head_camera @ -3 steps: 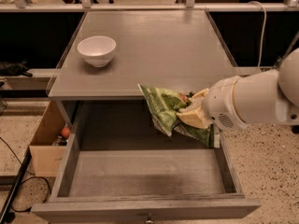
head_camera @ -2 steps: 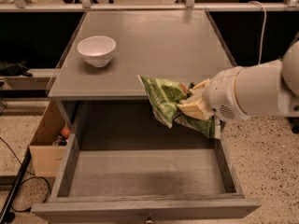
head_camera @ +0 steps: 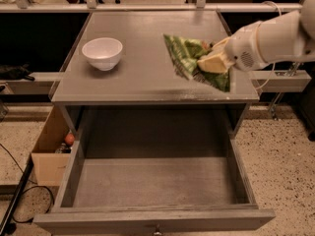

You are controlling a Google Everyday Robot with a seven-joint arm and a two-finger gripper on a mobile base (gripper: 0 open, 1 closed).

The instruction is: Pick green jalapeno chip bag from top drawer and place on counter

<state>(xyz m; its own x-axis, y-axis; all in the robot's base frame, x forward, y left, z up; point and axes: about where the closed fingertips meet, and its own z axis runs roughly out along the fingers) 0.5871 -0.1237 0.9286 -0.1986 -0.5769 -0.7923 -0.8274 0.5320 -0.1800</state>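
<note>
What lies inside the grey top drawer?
The top drawer shows only bare bottom; its front hides the nearest strip. The gripper holds the green chip bag over the grey counter.

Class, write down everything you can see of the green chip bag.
The glossy green chip bag is crumpled foil-like plastic with pale seams, tilted, one corner pointing up-left. The robot's tan hand clamps its right side above the right part of the grey wooden counter. Whether it touches the counter cannot be told.
</note>
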